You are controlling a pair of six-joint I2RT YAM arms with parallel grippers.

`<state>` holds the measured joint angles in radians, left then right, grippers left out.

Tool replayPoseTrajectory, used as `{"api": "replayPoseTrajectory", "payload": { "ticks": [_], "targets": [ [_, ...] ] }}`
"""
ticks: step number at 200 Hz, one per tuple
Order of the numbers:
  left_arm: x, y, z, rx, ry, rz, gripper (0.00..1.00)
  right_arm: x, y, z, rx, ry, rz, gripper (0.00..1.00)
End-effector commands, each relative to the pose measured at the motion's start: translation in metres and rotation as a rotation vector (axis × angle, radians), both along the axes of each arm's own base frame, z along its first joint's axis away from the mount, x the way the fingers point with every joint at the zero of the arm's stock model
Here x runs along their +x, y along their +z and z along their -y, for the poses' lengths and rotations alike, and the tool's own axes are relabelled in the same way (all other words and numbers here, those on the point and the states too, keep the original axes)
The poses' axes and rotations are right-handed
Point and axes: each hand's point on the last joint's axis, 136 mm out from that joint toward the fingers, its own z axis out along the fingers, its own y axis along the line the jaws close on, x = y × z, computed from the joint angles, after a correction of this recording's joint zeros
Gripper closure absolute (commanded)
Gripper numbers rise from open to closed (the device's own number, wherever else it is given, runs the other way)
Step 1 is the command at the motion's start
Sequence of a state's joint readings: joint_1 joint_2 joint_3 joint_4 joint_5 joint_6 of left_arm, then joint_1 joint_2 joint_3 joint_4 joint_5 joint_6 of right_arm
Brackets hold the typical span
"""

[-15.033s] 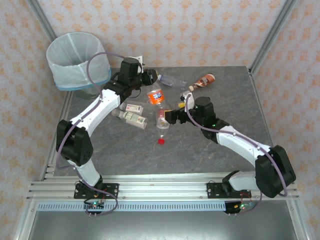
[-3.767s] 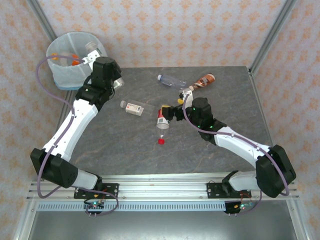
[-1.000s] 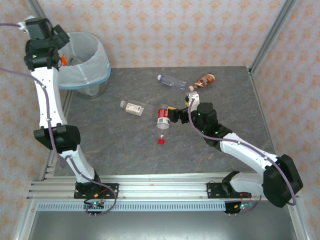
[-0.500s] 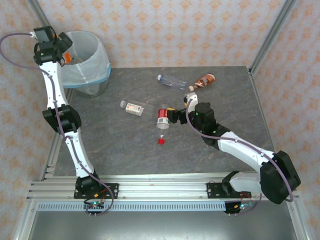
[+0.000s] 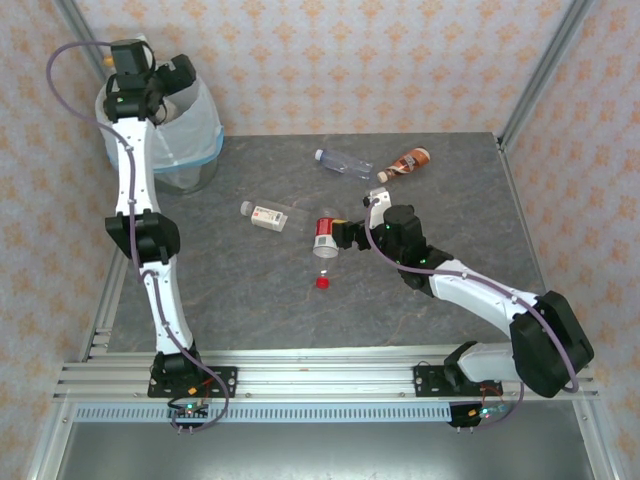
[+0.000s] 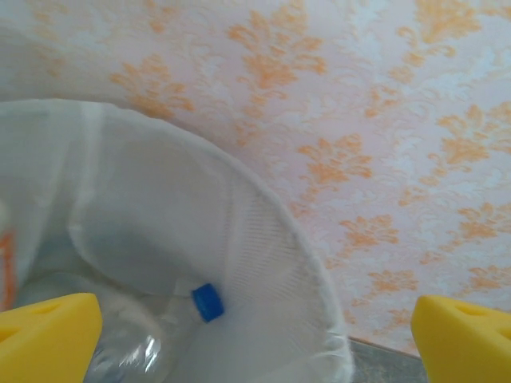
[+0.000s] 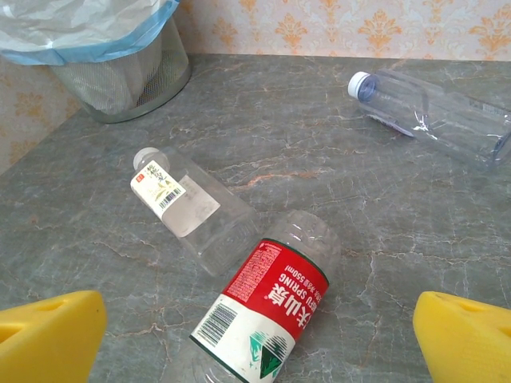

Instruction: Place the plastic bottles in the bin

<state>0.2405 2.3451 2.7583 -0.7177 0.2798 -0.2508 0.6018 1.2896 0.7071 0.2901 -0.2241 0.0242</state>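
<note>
Plastic bottles [image 5: 343,161] lie on our surface [image 5: 250,290]; a blue-capped bottle [image 6: 140,347] sits in the bin [image 6: 263,231] below our left end effector [image 6: 255,339], wide open, empty. Our right end effector [image 7: 255,335], equally spread and empty, faces the red-labelled bottle [image 7: 267,307].

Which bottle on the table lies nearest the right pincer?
The red-labelled bottle, directly ahead of the right pincer; the white-labelled bottle, blue-tinted bottle and brown bottle lie farther off.

The red-labelled bottle [image 7: 267,307] and the white-labelled bottle [image 7: 192,211] are showing clear, glossy plastic with smooth printed labels. The table [image 7: 319,159] is presenting a matt, grey, stone-veined surface. The bin [image 7: 128,80] is showing what looks like fine metal mesh beneath a thin, translucent white plastic bag [image 6: 160,207], crinkled and softly shining.
</note>
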Motion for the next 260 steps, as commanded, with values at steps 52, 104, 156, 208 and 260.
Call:
{"api": "replayPoseTrajectory", "payload": {
  "ticks": [52,104,156,208,260],
  "targets": [
    [-0.039,0.033,-0.053,0.083,0.241,0.011,0.0,0.007,0.018,-0.003,0.032,-0.02,0.036,0.01],
    [-0.034,0.026,-0.071,0.029,0.266,0.036,0.0,0.011,0.009,-0.004,0.034,-0.032,0.015,0.01],
    [-0.04,0.019,-0.004,-0.002,0.022,-0.048,0.0,0.034,0.005,0.031,0.105,-0.222,-0.076,0.01],
    [-0.083,0.054,0.058,-0.029,-0.068,0.075,0.0,0.062,-0.03,0.091,0.088,-0.435,-0.271,0.01],
    [-0.136,0.032,0.099,-0.203,-0.094,0.144,0.0,0.085,-0.057,0.136,0.136,-0.685,-0.398,0.01]
  ]
}}
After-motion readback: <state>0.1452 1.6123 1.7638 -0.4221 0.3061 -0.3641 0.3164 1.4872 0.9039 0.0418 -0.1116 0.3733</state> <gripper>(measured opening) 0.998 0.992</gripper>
